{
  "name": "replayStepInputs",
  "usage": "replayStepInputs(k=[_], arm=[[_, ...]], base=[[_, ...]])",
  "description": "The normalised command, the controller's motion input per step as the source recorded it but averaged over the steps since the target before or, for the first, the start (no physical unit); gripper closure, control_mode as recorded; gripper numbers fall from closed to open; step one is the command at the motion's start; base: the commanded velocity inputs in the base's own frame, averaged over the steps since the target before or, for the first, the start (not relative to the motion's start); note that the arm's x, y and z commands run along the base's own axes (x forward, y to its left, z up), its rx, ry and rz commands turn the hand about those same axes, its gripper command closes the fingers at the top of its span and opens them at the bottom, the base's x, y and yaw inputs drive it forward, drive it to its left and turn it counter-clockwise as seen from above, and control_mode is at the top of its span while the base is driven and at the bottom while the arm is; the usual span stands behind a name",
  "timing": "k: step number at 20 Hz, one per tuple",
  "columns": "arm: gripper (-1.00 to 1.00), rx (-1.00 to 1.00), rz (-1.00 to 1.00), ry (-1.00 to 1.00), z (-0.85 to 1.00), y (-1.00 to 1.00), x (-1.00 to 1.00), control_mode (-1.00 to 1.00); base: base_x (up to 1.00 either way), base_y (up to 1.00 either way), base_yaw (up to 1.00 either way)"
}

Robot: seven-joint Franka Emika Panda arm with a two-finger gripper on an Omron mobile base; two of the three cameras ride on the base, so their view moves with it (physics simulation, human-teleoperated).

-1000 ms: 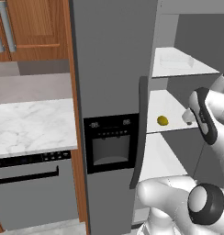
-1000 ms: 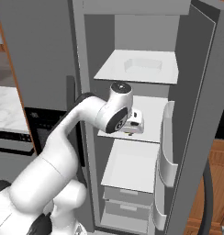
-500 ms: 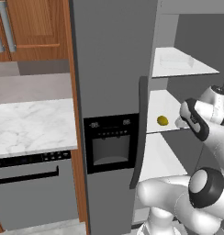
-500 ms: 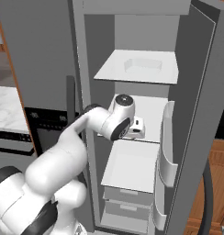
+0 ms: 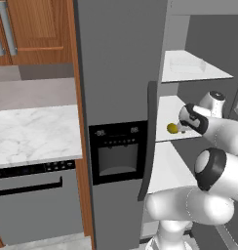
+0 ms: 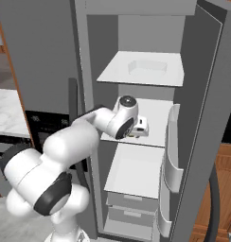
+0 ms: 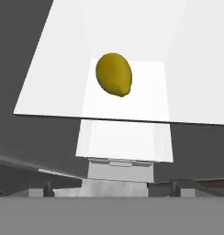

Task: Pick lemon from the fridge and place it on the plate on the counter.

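Left base view: fridge (image 5: 118,73), dark grey, with a black dispenser panel (image 5: 117,152) and a long vertical handle (image 5: 149,141) on its closed left door; the right compartment stands open, showing white shelves. Lemon (image 5: 172,128), small and yellow-olive, lies on the middle shelf (image 5: 166,119) near that shelf's left front edge. Fingers (image 5: 182,127) reach in from the right, just beside the lemon and level with it; contact between them cannot be told here, nor whether they stand open or closed. Bench (image 5: 35,134), white marble with grey veins, lies to the left of the fridge over a grey dishwasher (image 5: 38,205), with brown wooden cabinets (image 5: 33,29) above.

Right base view: white arm rising from the lower left and bending into the open fridge (image 6: 202,118) at the level of the middle shelf (image 6: 150,120). Upper shelf (image 6: 143,71) carries a clear, see-through container. Lower shelf (image 6: 134,170) lies beneath, with drawers (image 6: 129,208) under it. Open door at the right bears pale door bins (image 6: 170,142).

Hand view: lemon (image 7: 114,74) resting on the white shelf (image 7: 49,87), in the upper middle of the picture, apart from everything else. Finger tips cannot be made out here, so their state remains undetermined.
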Motion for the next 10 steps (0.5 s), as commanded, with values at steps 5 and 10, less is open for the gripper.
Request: replayStepInputs(k=[5,10], arm=[[-1.00,0.01,0.00,0.00,-0.06,0.00,0.50,-1.00],[-1.00,0.00,0.00,0.01,-0.16,0.00,0.46,-1.00]], base=[[0.00,0.00,0.00],[0.00,0.00,0.00]])
